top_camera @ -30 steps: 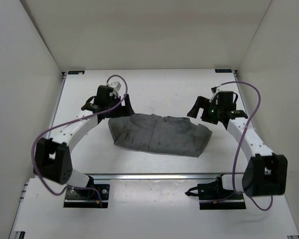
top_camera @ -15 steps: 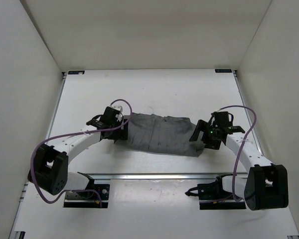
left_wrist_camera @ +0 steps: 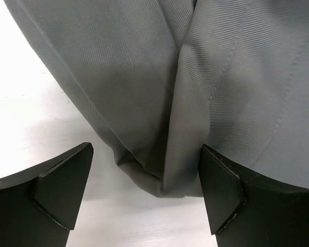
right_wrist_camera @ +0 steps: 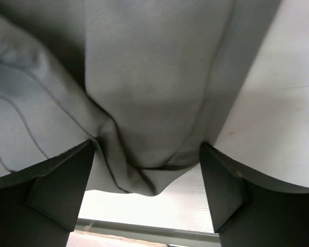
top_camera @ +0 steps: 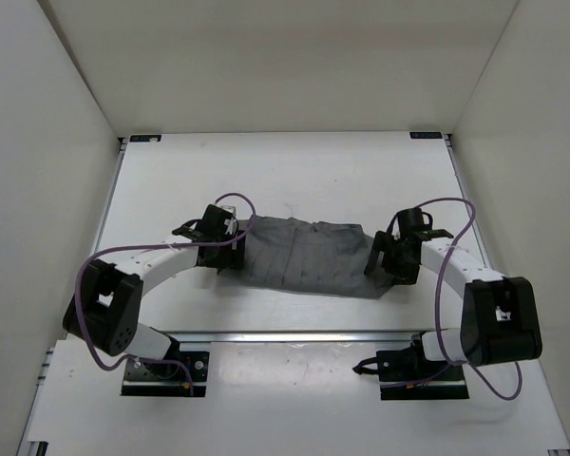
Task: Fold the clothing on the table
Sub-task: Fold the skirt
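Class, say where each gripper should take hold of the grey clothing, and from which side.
Grip the clothing at its short ends, left gripper from the left, right gripper from the right: it lies stretched sideways, and each end's bunched corner sits between open jaws.

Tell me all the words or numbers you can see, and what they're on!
None can be read.
The mid-grey pleated fabric clothing shows only stitching and creases in both wrist views, no label.
The flat white table shows no print.
Any marking on the small black corner brackets is too small to read.
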`<action>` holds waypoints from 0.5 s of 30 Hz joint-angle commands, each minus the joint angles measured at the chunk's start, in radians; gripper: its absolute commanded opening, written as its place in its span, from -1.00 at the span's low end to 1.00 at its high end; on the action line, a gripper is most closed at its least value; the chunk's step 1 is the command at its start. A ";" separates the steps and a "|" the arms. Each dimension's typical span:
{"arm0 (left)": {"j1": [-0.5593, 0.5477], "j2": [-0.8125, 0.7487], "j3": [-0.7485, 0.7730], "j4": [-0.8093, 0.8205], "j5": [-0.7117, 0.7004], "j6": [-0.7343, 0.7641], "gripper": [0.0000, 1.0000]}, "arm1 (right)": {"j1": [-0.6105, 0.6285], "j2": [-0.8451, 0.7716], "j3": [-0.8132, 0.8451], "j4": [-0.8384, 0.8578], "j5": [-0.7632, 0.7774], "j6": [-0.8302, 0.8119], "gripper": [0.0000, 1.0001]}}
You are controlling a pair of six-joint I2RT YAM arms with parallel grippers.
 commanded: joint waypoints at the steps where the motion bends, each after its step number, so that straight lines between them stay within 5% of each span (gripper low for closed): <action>1: 0.005 0.022 0.018 0.030 -0.018 0.017 0.84 | -0.007 0.042 0.041 -0.015 0.059 -0.026 0.54; 12: -0.030 0.142 0.060 0.016 -0.013 -0.003 0.43 | 0.045 0.220 0.115 0.014 0.046 -0.035 -0.71; 15: -0.031 0.157 0.057 0.025 0.001 -0.015 0.21 | 0.045 0.236 0.133 0.025 0.039 -0.035 -0.89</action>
